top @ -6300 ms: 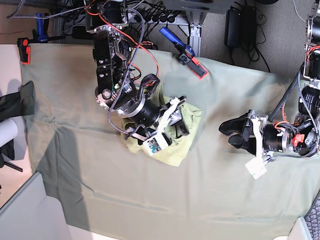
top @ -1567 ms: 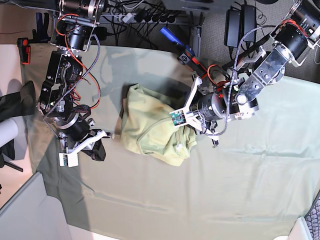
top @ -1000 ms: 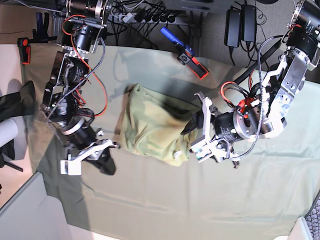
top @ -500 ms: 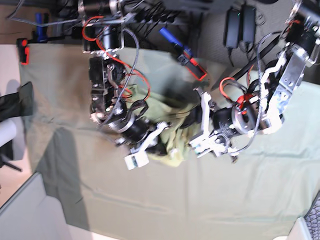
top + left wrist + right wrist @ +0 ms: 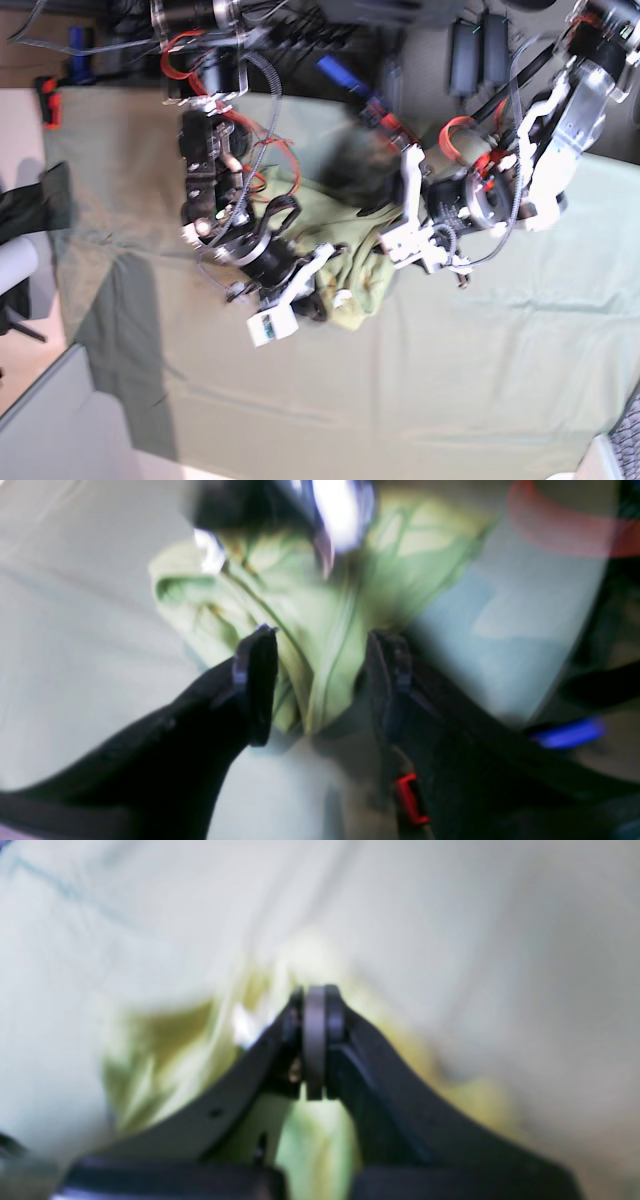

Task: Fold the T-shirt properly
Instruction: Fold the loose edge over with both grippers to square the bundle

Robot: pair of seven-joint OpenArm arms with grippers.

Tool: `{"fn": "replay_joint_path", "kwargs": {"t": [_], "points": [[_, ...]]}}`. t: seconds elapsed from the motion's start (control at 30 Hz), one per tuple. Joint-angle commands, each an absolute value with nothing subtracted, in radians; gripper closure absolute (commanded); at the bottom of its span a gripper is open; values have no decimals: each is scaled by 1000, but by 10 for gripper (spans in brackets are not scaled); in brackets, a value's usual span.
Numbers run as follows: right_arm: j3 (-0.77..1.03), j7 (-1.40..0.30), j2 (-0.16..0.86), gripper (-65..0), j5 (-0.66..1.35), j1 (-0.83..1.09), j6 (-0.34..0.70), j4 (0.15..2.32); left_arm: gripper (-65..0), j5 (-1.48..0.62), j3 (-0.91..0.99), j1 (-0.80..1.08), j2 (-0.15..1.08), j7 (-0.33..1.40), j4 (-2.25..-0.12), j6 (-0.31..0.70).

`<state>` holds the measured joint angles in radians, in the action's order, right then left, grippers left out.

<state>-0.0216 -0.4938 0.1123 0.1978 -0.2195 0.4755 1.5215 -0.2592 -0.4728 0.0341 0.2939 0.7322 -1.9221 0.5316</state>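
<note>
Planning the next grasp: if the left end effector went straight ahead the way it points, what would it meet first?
Probably the T-shirt: its bunched fabric lies right ahead between the open fingers of the left end effector. The picture is blurred, so depth is uncertain.

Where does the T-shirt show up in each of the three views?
Base: the T-shirt lies bunched at centre, between both arms.
Left wrist: upper middle, crumpled, a fold running down between the open left hand fingers.
Right wrist: blurred yellow-green behind and below the shut right hand.
Shared landmark: the grey-green table cloth under the shirt.
</note>
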Motion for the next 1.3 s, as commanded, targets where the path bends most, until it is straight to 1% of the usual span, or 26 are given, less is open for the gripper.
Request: {"fn": "replay_joint_path", "kwargs": {"t": [0.0, 0.03, 0.07, 0.13, 0.17, 0.27, 0.43, 0.53, 0.67, 0.8, 0.97, 1.1, 1.27], "points": [[17, -472, 117, 0, 205, -247, 493, 1566, -274, -239, -472, 20, 293, 701, -1928, 513], [54, -484, 118, 0, 205, -253, 493, 1582, -218, -222, -477, 20, 293, 699, -1919, 495], [91, -500, 121, 0, 207, -262, 492, 1584, -149, -210, -484, 19, 290, 699, -1913, 490], [167, -513, 125, 0, 210, -278, 491, 1567, -25, -182, -501, 20, 279, 704, -1910, 491], [197, -513, 130, 0, 223, -285, 491, 1551, 0, -169, -514, 20, 277, 703, -1910, 493], [245, -501, 158, 0, 277, -294, 491, 1490, 0, -148, -571, 20, 277, 704, -1910, 540], [246, -440, 194, 0, 269, -301, 492, 1354, 0, -116, -697, 19, 260, 707, -1904, 543], [241, -435, 199, 0, 267, -338, 492, 1264, 0, -68, -720, 14, 220, 678, -1847, 543], [201, -427, 201, 0, 195, -393, 493, 1174, 0, -42, -719, -12, 169, 654, -1703, 542], [91, -444, 223, 0, 191, -416, 494, 1148, 0, -32, -718, -80, 161, 654, -1621, 528], [-44, -477, 249, 0, 191, -406, 493, 1149, 0, -31, -682, -133, 167, 655, -1586, 516], [-74, -545, 270, 0, 204, -403, 493, 1152, 0, -9, -580, -136, 178, 645, -1536, 516], [-74, -631, 333, 0, 367, -401, 494, 1184, 0, -10, -463, -160, 236, 564, -1454, 517]]}}
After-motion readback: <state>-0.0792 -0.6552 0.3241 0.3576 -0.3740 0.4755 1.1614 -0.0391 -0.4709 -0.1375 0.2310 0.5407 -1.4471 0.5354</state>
